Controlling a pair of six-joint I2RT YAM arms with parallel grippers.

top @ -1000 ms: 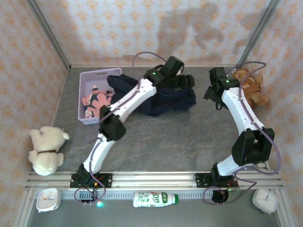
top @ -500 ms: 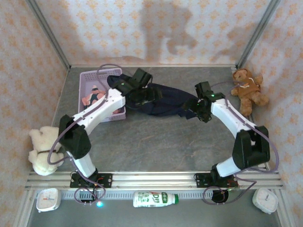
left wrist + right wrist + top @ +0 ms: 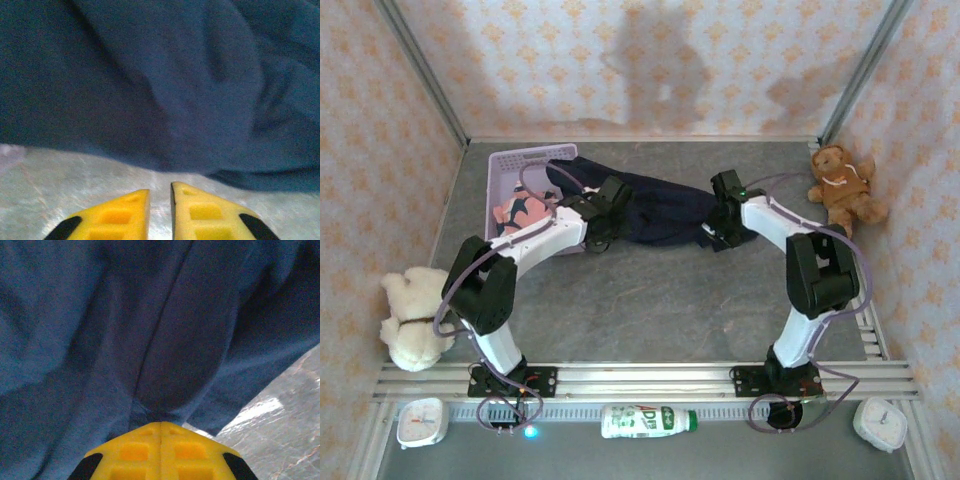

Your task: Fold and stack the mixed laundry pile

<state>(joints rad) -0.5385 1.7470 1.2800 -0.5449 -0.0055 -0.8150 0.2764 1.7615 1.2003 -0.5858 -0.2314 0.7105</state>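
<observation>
Two grippers down low at the near edge of the navy cloth (image 3: 665, 210); left gripper (image 3: 160, 200) nearly closed, just a thin gap, bare table (image 3: 650, 300) showing through it and nothing pinched, tips just short of the hem; right gripper (image 3: 161, 427) squeezed fully together, folds of cloth running right into its tips, so most likely pinching the hem there. Just past the tips, navy cloth stretched out long across the middle of the table, from the right gripper over to the basket (image 3: 502, 160); far left end up at the basket's corner, seemingly lying over the rim; lumpy and wrinkled, not flat. Looks soft and floppy, thick too, maybe a sweatshirt or trousers, cannot tell which; probably a bit heavy for cloth, and sure to sag and bunch when lifted by one spot; not slippery, not breakable, fine to squeeze hard. Best to grab along the edge, one corner for each gripper, well apart, then lift and lay flat before folding; never by the middle, or just a lump; needs a proper bite with the left gripper first. Farther off to the left, pink cloth (image 3: 520, 212) bunched up inside the basket; small, thin and light by the look of it; easy to pluck by any loose fold on top, one gripper enough.
</observation>
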